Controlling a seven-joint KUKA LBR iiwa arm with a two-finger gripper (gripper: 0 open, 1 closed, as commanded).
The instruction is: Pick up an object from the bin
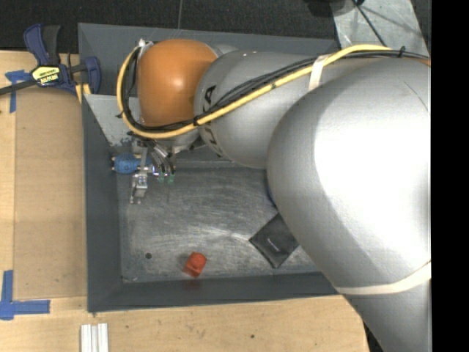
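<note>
Silver-grey and very bulky, the arm (352,160) comes in from 3 o'clock and covers the whole 1-to-5 o'clock part of the scene. Beneath it lies the grey metal bin (102,226), whose scuffed floor is mostly bare from 6 to 10 o'clock. At the wrist, toward 11 o'clock of the bin, sits the rounded orange cover (172,79). A yellow cable (249,97) loops round the cover and runs back along the arm toward 2 o'clock.

Next in size is a dark flat rectangular piece (272,242) lying on the floor at about 4 o'clock. It is turned cornerwise, and its 3 o'clock edge disappears under the arm.

Just below the orange cover, the gripper (139,182) hangs low over the floor at 10 o'clock, close to the bin's 9 o'clock wall. I cannot tell how far open it is, nor whether it has hold of anything.

A small red block (193,264) rests at roughly 7 o'clock, near the bin's 6 o'clock wall. It is well apart from the gripper and from the dark piece.

Smallest is a blue bit (123,165) right at the gripper's 9 o'clock side. Whether it is a loose thing or part of the tool I cannot tell.
</note>
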